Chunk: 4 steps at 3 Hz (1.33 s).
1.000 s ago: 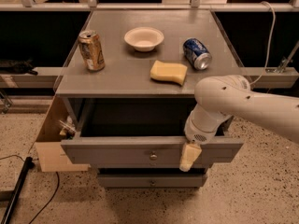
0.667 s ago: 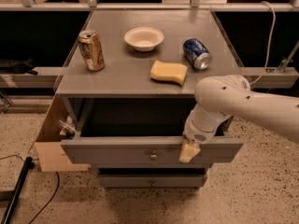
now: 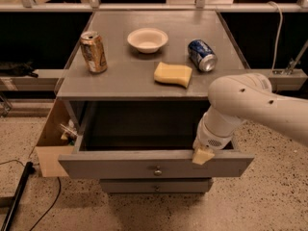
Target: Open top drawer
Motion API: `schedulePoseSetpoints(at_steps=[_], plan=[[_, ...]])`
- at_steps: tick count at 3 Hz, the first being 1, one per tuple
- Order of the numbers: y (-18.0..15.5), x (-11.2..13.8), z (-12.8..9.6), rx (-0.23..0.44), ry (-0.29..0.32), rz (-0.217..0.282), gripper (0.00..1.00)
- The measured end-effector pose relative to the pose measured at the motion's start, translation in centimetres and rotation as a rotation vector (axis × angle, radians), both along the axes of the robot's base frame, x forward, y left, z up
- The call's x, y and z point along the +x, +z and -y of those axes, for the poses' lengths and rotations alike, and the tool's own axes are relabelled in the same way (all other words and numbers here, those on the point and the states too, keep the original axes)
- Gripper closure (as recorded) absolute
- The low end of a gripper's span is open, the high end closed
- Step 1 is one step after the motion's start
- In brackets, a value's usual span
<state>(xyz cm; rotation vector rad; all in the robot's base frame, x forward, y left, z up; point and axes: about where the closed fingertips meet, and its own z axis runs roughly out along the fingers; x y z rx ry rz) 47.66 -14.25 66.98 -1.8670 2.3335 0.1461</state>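
Camera view shows the top drawer (image 3: 120, 165) pulled well out beneath a grey tabletop (image 3: 125, 73), its knob (image 3: 157, 171) facing front. The gripper (image 3: 202, 155) sits at the front panel's upper edge, right of centre; whether it is open or closed cannot be told. Pulling from that off-centre spot could skew the drawer, or the gripper could slip off. A jolt might roll the blue can (image 3: 202, 55) lying on its side above.

white arm (image 3: 255, 100) reaches in from the right, wrist (image 3: 217, 128) bent down, end effector (image 3: 202, 155) low, centre-right.
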Motion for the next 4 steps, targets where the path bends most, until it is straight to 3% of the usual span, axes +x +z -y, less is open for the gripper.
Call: schedulePoseSetpoints(at_steps=[1,2,4], plan=[[0.09,-0.53,0.18,0.002,-0.001,-0.006,1.00],[0.09,-0.53,0.18,0.002,-0.001,-0.006,0.80],[0.09,-0.53,0.19,0.002,-0.001,-0.006,0.31]])
